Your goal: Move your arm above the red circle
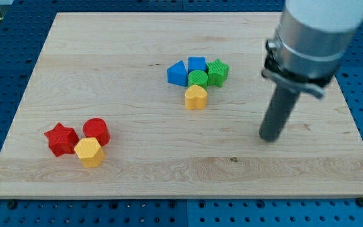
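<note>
Here my tip [268,138] rests on bare wooden board [137,38], holding nothing, well right of every block; the arm's upper part is blurred and cut off. The red circle [97,130] sits lower left, apparently touching the red star [61,139] and yellow hexagon [89,152].

Bare wooden board [137,157] lies between my tip [268,138] and the red circle block [97,130], which the yellow hexagon block [89,152] and red star block [61,139] crowd below and left.
</note>
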You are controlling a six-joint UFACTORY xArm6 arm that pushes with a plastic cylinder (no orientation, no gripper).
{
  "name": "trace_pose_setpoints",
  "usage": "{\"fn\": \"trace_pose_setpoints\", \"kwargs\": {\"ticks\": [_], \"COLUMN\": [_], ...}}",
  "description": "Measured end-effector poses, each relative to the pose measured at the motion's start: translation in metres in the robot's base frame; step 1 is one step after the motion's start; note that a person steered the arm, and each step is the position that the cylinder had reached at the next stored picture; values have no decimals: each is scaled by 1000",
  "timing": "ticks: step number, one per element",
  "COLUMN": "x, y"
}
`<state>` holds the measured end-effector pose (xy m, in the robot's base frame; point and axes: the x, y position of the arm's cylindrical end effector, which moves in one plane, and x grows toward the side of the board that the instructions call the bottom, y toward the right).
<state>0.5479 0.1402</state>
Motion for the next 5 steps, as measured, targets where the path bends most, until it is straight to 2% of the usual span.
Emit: {"fn": "trace_pose_setpoints", "kwargs": {"ticks": [1, 2, 4, 5], "x": [32, 31, -14, -49], "y": [-22, -61, -140, -181]}}
